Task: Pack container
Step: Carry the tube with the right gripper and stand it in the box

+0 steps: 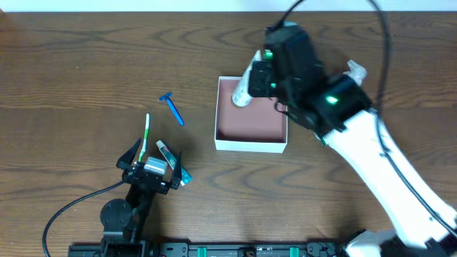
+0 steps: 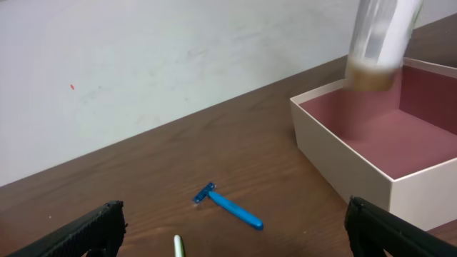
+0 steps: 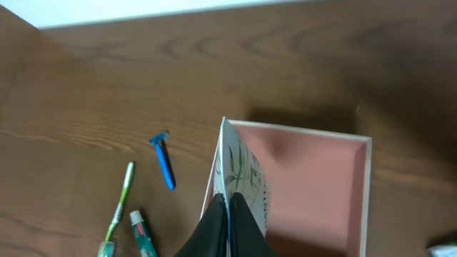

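The container point(image 1: 250, 146) is a square white box with a pinkish-brown inside, at mid table; it also shows in the left wrist view point(image 2: 343, 164) and the right wrist view point(image 3: 367, 185). My right gripper point(image 1: 261, 76) point(image 3: 228, 203) is shut on a white tube point(image 1: 243, 91) point(image 3: 243, 175) and holds it over the box's far left corner; the tube hangs blurred in the left wrist view point(image 2: 378, 36). My left gripper point(image 1: 152, 158) point(image 2: 232, 239) is open and empty, raised over the table left of the box.
A blue razor point(image 1: 172, 109) point(image 2: 232, 207) point(image 3: 164, 160) lies left of the box. A green toothbrush point(image 1: 146, 135) point(image 2: 178, 246) point(image 3: 121, 200) and a small toothpaste tube point(image 1: 168, 155) point(image 3: 143, 232) lie by the left gripper's fingers.
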`<state>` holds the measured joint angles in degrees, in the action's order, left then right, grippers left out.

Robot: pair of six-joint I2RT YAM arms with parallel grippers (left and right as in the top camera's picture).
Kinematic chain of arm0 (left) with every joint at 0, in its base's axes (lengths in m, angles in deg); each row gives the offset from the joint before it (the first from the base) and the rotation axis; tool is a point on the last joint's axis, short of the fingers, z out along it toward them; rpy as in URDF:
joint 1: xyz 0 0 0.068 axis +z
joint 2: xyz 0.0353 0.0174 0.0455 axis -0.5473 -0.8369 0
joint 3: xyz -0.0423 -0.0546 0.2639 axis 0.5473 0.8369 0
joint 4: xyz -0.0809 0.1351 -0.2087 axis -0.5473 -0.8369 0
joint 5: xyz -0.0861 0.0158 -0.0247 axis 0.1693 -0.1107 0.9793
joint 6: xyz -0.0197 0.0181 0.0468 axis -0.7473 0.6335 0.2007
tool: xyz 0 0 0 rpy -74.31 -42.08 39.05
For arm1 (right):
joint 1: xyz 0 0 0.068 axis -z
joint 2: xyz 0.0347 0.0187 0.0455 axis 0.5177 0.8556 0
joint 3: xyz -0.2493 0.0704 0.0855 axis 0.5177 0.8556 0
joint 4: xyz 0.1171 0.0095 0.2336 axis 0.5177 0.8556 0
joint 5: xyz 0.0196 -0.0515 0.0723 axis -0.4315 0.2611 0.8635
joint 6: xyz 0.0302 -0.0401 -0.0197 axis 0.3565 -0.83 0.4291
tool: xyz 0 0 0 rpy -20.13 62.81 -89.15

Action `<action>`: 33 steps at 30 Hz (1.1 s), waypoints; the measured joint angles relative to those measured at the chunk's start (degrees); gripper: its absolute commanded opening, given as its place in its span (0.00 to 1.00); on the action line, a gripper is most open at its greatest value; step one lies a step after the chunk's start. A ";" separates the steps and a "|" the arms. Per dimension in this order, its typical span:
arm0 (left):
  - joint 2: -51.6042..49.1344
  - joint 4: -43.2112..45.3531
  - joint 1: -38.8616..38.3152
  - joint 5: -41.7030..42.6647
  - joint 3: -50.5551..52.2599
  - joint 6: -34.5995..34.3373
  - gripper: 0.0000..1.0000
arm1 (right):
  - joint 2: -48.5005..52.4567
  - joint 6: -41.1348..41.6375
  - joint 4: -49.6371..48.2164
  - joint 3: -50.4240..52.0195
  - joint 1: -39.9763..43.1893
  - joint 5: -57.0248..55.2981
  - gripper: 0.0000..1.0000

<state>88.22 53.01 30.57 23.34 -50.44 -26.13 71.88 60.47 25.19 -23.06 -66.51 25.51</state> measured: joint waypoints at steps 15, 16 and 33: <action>0.00 0.00 0.00 0.00 0.00 0.00 0.98 | 11.80 4.22 -8.33 0.26 -1.79 -0.20 0.01; 0.00 0.00 0.00 0.00 0.00 0.00 0.98 | 12.13 4.35 -8.48 0.26 -1.79 -0.28 0.01; 0.00 0.00 0.00 0.00 0.00 0.00 0.98 | 15.02 4.98 -11.65 0.31 -2.29 -8.24 0.01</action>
<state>88.22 53.01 30.57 23.34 -50.44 -26.13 86.90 65.46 13.54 -22.75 -68.80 17.27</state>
